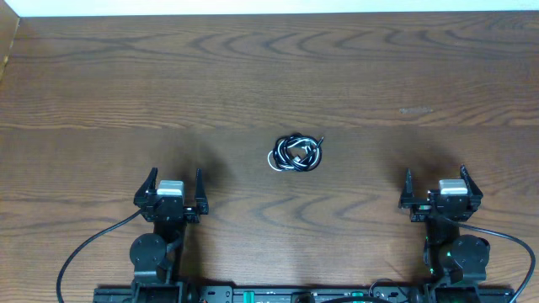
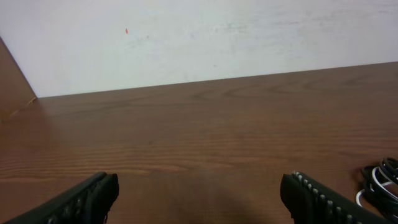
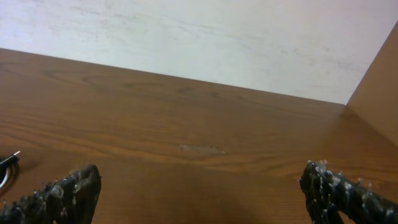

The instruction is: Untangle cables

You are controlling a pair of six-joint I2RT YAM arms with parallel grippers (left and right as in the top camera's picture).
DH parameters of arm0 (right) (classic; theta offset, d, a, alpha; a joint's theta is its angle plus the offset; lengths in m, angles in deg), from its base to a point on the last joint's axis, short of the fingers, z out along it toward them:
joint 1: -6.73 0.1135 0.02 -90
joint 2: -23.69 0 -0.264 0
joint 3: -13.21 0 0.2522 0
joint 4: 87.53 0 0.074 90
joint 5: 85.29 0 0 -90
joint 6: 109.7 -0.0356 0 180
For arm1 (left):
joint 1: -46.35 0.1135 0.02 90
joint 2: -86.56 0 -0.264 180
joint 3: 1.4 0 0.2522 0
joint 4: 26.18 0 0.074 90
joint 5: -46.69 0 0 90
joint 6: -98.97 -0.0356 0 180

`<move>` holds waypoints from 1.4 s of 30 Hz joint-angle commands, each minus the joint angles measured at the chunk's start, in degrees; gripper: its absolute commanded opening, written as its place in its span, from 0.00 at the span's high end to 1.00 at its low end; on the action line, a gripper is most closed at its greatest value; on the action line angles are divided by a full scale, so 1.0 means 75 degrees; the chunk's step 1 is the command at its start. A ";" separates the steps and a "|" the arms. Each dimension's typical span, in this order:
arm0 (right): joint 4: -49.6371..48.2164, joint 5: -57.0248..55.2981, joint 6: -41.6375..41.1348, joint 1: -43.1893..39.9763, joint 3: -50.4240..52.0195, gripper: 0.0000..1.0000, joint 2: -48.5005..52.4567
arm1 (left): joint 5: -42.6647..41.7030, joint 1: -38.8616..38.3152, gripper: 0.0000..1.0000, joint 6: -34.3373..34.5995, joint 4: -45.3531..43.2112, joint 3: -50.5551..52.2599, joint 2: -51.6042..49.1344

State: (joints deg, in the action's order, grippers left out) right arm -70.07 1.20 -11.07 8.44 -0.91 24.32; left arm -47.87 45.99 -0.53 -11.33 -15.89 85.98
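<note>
The cables point(image 1: 295, 154) lie in one small tangled bundle at the middle of the wooden table: black cords with one white cord and small silver plug ends. The bundle's edge shows at the far right of the left wrist view point(image 2: 380, 184), and a cord tip shows at the left edge of the right wrist view point(image 3: 7, 163). My left gripper point(image 1: 175, 178) is open and empty, near the front edge to the left of the bundle. My right gripper point(image 1: 435, 175) is open and empty, near the front edge to the right. Both are well apart from the cables.
The brown wooden table point(image 1: 269, 76) meets a white wall at the back point(image 2: 199, 37). Raised wooden side boards stand at the left point(image 2: 12, 81) and right point(image 3: 376, 81). Thick black arm wires loop by each arm base point(image 1: 84, 248).
</note>
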 commanded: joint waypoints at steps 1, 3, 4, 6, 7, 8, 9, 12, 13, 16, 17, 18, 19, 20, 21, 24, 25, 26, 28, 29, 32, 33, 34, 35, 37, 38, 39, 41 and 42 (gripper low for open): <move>0.0026 -0.0085 0.0003 -0.0032 0.0006 0.01 -0.0032 | -0.0192 0.0038 0.12 -0.0128 0.0341 0.0067 0.0047; 0.0026 -0.0085 0.0003 -0.0032 0.0006 0.01 -0.0032 | -0.0192 0.0038 0.11 -0.0128 0.0341 0.0067 0.0047; 0.0026 -0.0085 0.0003 -0.0032 0.0006 0.01 -0.0032 | -0.0192 0.0038 0.12 -0.0128 0.0341 0.0067 0.0047; 0.0026 -0.0087 0.0003 -0.0032 0.0006 0.01 -0.0032 | -0.0192 0.0038 0.12 -0.0128 0.0341 0.0067 0.0047; 0.0026 -0.0085 0.0003 -0.0032 0.0006 0.01 -0.0032 | -0.0192 0.0038 0.12 -0.0128 0.0341 0.0067 0.0047; 0.0026 -0.0087 0.0003 -0.0032 0.0006 0.01 -0.0032 | -0.0192 0.0038 0.12 -0.0128 0.0341 0.0067 0.0047; 0.0026 -0.0085 0.0003 -0.0032 0.0006 0.01 -0.0032 | -0.0192 0.0038 0.12 -0.0128 0.0341 0.0067 0.0047; 0.0026 -0.0085 0.0003 -0.0032 0.0006 0.01 -0.0032 | -0.0192 0.0038 0.12 -0.0128 0.0341 0.0067 0.0047; 0.0026 -0.0085 0.0003 -0.0032 0.0006 0.01 -0.0032 | -0.0192 0.0038 0.12 -0.0128 0.0341 0.0067 0.0047; 0.0026 -0.0085 0.0003 -0.0032 0.0006 0.01 -0.0032 | -0.0192 0.0038 0.12 -0.0128 0.0341 0.0067 0.0047; 0.0026 -0.0085 0.0003 -0.0032 0.0006 0.01 -0.0032 | -0.0192 0.0038 0.11 -0.0128 0.0341 0.0067 0.0047; 0.0026 -0.0085 0.0003 -0.0032 0.0006 0.01 -0.0032 | -0.0192 0.0038 0.12 -0.0128 0.0341 0.0067 0.0047; 0.0026 -0.0085 0.0003 -0.0032 0.0006 0.01 -0.0032 | -0.0192 0.0038 0.12 -0.0128 0.0341 0.0067 0.0047; 0.0026 -0.0085 0.0003 -0.0032 0.0006 0.01 -0.0032 | -0.0192 0.0038 0.12 -0.0128 0.0341 0.0067 0.0047; 0.0026 -0.0087 0.0003 -0.0032 0.0006 0.01 -0.0032 | -0.0192 0.0038 0.12 -0.0128 0.0341 0.0067 0.0047; 0.0026 -0.0085 0.0003 -0.0032 0.0006 0.01 -0.0032 | -0.0192 0.0038 0.12 -0.0128 0.0341 0.0067 0.0047; 0.0026 -0.0085 0.0003 -0.0032 0.0006 0.01 -0.0032 | -0.0192 0.0038 0.12 -0.0128 0.0341 0.0067 0.0047; 0.0026 -0.0087 0.0003 -0.0032 0.0006 0.01 -0.0032 | -0.0192 0.0038 0.12 -0.0128 0.0341 0.0067 0.0047; 0.0026 -0.0087 0.0003 -0.0032 0.0006 0.01 -0.0032 | -0.0192 0.0038 0.12 -0.0128 0.0341 0.0067 0.0047; 0.0023 -0.0090 0.0009 -0.0032 0.0006 0.01 -0.0032 | -0.0192 0.0038 0.12 -0.0128 0.0341 0.0067 0.0047; 0.0009 -0.0192 0.0373 -0.0032 0.0006 0.01 -0.0032 | -0.0192 0.0038 0.12 -0.0128 0.0338 0.0067 0.0047; 0.0015 -0.0198 0.0373 -0.0032 0.0006 0.01 -0.0032 | -0.0192 0.0038 0.12 -0.0128 0.0338 0.0067 0.0047; 0.0015 -0.0198 0.0373 -0.0032 0.0006 0.01 -0.0032 | -0.0192 0.0038 0.12 -0.0128 0.0338 0.0067 0.0047; 0.0015 -0.0195 0.0373 -0.0032 0.0006 0.01 -0.0032 | -0.0192 0.0038 0.12 -0.0128 0.0338 0.0067 0.0047; 0.0015 -0.0198 0.0373 -0.0032 0.0006 0.01 -0.0032 | -0.0192 0.0038 0.12 -0.0128 0.0338 0.0067 0.0047; 0.0000 -0.0166 0.0373 -0.0029 0.0006 0.01 -0.0032 | -0.0195 0.0038 0.11 -0.0128 0.0338 0.0067 0.0047; 0.0020 -0.0140 0.0370 -0.0032 0.0006 0.01 -0.0032 | -0.0195 0.0038 0.12 -0.0128 0.0335 0.0067 0.0047; 0.0012 -0.0009 0.0364 -0.0029 0.0006 0.01 -0.0032 | -0.0195 0.0038 0.12 0.0233 0.0341 0.0067 0.0044; 0.0026 0.0157 0.0321 -0.0029 0.0006 0.01 -0.0032 | -0.0192 0.0038 0.12 0.0609 0.0341 0.0067 0.0041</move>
State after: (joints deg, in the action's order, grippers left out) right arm -70.11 0.67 -8.87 8.44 -0.91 24.32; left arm -47.87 45.99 -0.29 -11.33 -15.89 86.00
